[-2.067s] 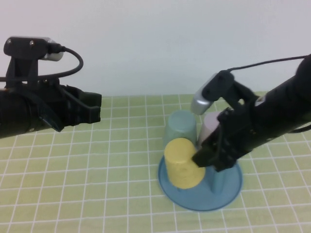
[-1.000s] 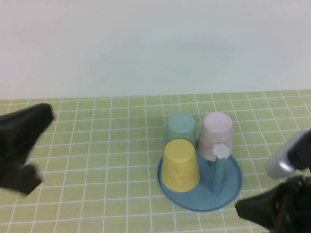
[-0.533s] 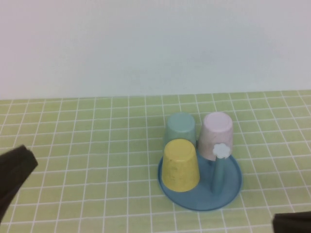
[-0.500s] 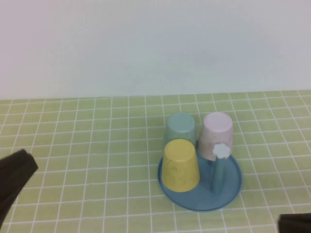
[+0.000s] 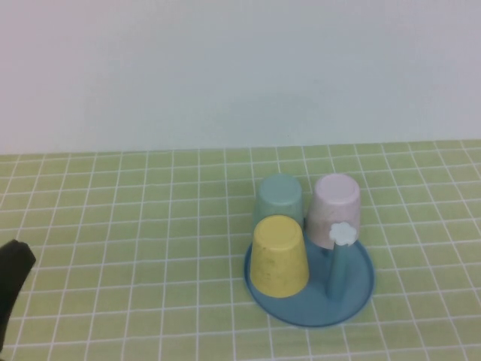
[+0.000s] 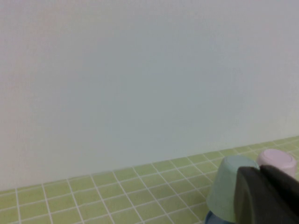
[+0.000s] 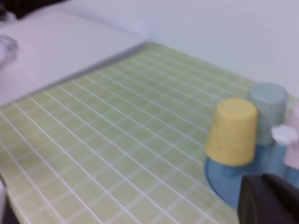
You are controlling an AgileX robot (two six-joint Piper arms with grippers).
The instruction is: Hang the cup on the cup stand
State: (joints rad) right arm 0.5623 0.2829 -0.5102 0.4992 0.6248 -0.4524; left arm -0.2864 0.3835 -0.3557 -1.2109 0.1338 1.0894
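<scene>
The yellow cup (image 5: 278, 256) stands mouth-down on the front left of the round blue cup stand (image 5: 353, 297), and no gripper touches it. One teal post with a white flower knob (image 5: 343, 235) stands bare to its right. In the right wrist view the cup (image 7: 232, 131) and the stand (image 7: 223, 179) lie beyond my right gripper (image 7: 262, 178), which is shut, empty and well back from them. My left gripper (image 6: 260, 171) is shut and empty too, far off to the left. Only a dark bit of the left arm (image 5: 10, 277) shows in the high view.
A pale teal cup (image 5: 279, 199) and a pale pink cup (image 5: 335, 207) sit mouth-down on the back of the stand. The green checked tabletop (image 5: 135, 248) stretches out to the left and front. A white wall (image 5: 240, 68) runs behind it.
My right gripper has left the yellow cup and pulled back out of the high view at the lower right. The left arm has drawn back to the left edge. The yellow cup no longer leans but sits straight on the stand; the other cups have not moved.
</scene>
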